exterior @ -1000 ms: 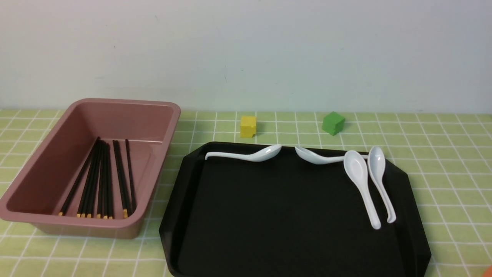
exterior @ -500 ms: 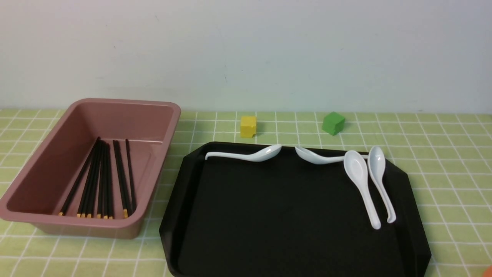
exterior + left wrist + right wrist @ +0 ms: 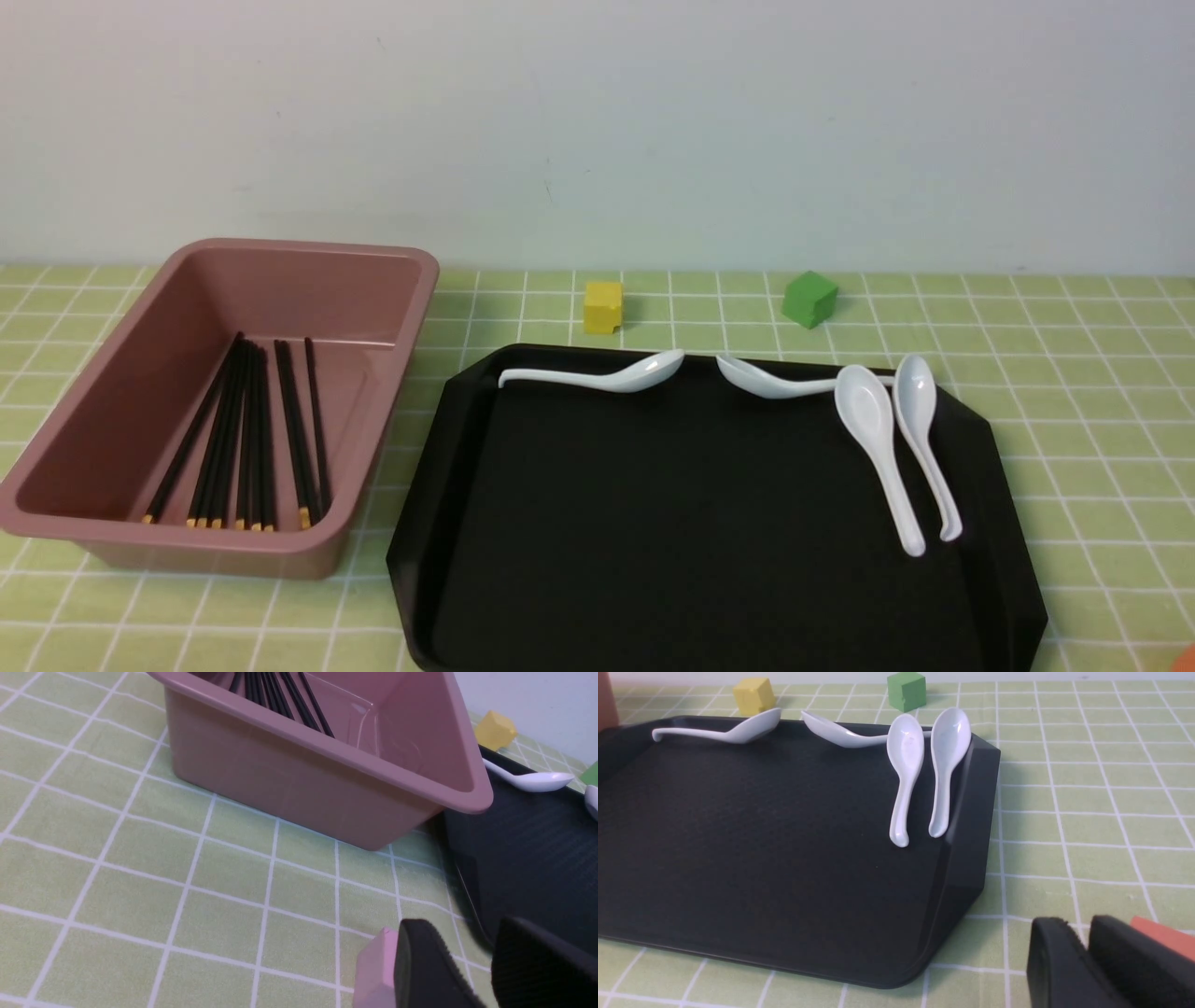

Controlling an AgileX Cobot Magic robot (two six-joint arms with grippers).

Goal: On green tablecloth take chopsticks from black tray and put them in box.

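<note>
Both pincers appear only in their own wrist views, low over the cloth: the left gripper (image 3: 472, 970) has its two black pads drawn close with a narrow gap and nothing between them, and the right gripper (image 3: 1087, 956) has its pads slightly apart, likewise holding nothing. Beneath everything spreads the green tablecloth (image 3: 1074, 355), covering the whole table. On it, toward the robot's right, lies the black tray (image 3: 672, 523), the widest thing present, its near edge cut off by the front view. To the left of the tray, just beside its left rim, stands the box (image 3: 112, 429), a deep dusty-pink tub. All the chopsticks (image 3: 245, 439) lie inside that box, flat on its floor in a loose bundle running front to back, their yellow-gold ends toward the near wall. Four white spoons rest in the tray: two spoons (image 3: 901, 448) side by side by the right rim with handles pointing toward the robot, and two more spoons (image 3: 607, 375) along the far rim. Beyond the tray, on the cloth, sit a yellow cube (image 3: 602, 307) and a green cube (image 3: 808, 299), well apart from each other.
</note>
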